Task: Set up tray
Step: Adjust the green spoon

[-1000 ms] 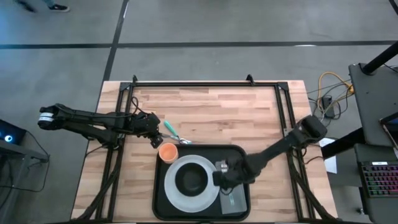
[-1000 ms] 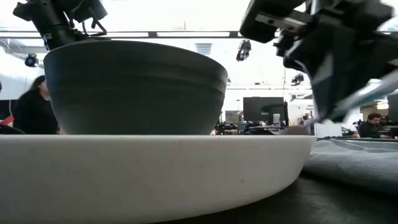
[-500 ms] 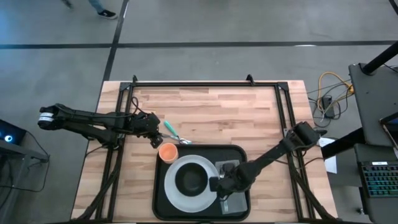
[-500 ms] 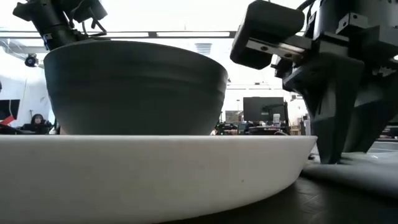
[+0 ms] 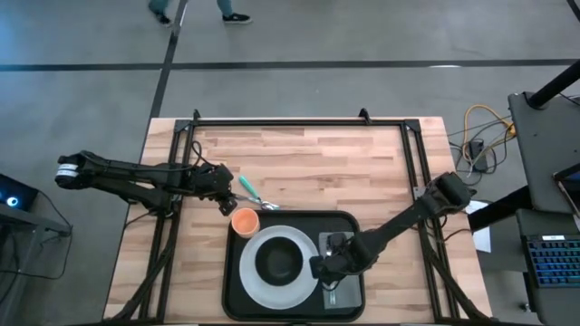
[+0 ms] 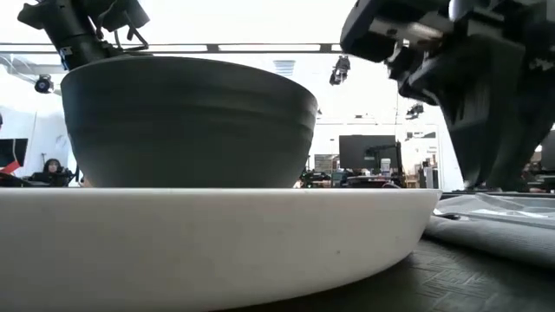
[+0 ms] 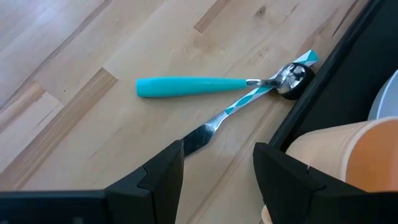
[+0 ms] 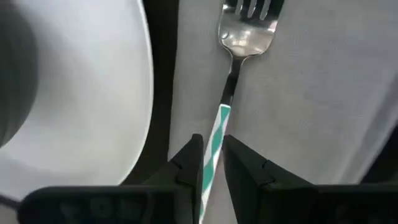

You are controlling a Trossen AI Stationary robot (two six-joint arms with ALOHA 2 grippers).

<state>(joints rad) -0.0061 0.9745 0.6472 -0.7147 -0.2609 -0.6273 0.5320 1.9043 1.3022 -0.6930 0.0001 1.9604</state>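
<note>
The black tray (image 5: 234,299) lies at the table's near middle. On it stands a white plate (image 5: 256,282) with a dark bowl (image 5: 278,261). A grey napkin (image 8: 298,93) lies to the plate's right. A fork (image 8: 245,37) with a teal-striped handle lies on the napkin, and my right gripper (image 8: 213,168) has just loosened around it. An orange cup (image 5: 245,220) stands at the tray's far left corner. My left gripper (image 7: 217,174) hangs open above a teal-handled spoon (image 7: 193,86) and a striped knife (image 7: 202,135), which lie crossed on the wood. My right gripper has the fork's striped handle (image 8: 219,132) near the fork's neck between the two fingers. The fingers come steeply from above and lie across the handle. The fork's head (image 8: 247,34) rests on the napkin, tines pointing away from the gripper.
A black metal frame (image 5: 299,122) runs round the table's far edge and both sides. Bare wood (image 5: 326,167) lies beyond the tray. The spoon and knife (image 5: 256,199) lie just off the tray's far left corner, next to the cup.
My right gripper has sunk toward the napkin with the fork. The fork was tilted in the air beside the plate a second ago and now lies along the napkin.
</note>
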